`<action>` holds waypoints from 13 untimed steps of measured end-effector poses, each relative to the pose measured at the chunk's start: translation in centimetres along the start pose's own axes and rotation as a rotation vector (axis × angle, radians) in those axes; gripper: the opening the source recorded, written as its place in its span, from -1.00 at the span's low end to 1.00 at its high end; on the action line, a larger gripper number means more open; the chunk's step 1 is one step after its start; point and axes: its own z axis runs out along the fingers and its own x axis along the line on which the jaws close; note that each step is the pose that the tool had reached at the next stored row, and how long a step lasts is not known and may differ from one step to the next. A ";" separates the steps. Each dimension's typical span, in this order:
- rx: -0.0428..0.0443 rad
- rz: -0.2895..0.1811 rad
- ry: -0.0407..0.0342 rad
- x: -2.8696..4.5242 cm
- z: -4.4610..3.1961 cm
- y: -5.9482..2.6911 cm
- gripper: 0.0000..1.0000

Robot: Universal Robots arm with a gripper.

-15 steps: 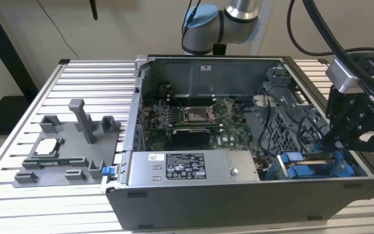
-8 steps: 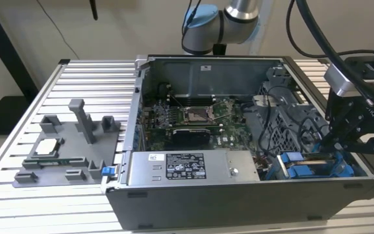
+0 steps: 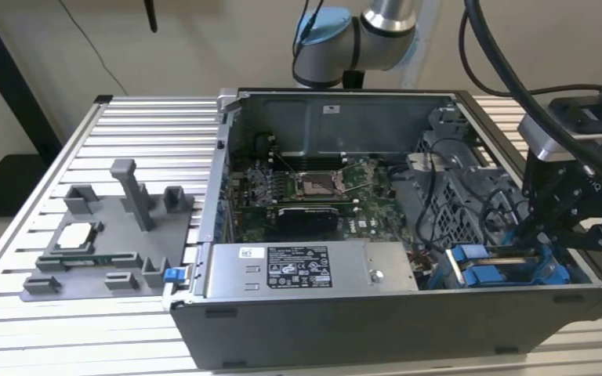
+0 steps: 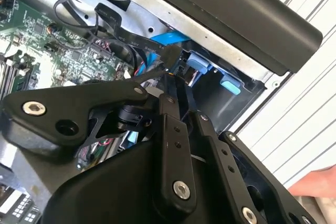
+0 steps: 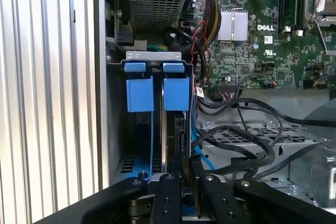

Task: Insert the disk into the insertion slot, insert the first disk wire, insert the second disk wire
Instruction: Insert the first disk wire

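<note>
Disk (image 5: 176,95) stands on edge inside the slot (image 5: 152,56), in its blue frame. The gripper (image 5: 186,174) is just beside its other end, with fingers (image 5: 169,198) clenched together at a black connector (image 4: 170,53).

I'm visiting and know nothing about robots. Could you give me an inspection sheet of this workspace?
Surface: slatted metal table carrying an open computer case.
Job's things: disk in blue carrier sits in the insertion slot, beside a second blue carrier.
Clutter: grey fixture holding small parts, at the exterior view's left.
Grippers: the gripper hangs low over the slot, by a black connector on a blue cable.
Cables: black bundles loop across the case.
Surroundings: pale wall.
</note>
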 end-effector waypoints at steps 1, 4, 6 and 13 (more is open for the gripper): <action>0.0003 0.000 0.0004 -0.02 0.01 0.00 -1.00; 0.0005 0.000 0.0007 -0.07 0.04 0.07 -1.00; 0.0011 0.000 0.0005 -0.10 0.08 0.12 -1.00; 0.0013 0.000 0.0009 -0.09 0.19 0.18 -1.00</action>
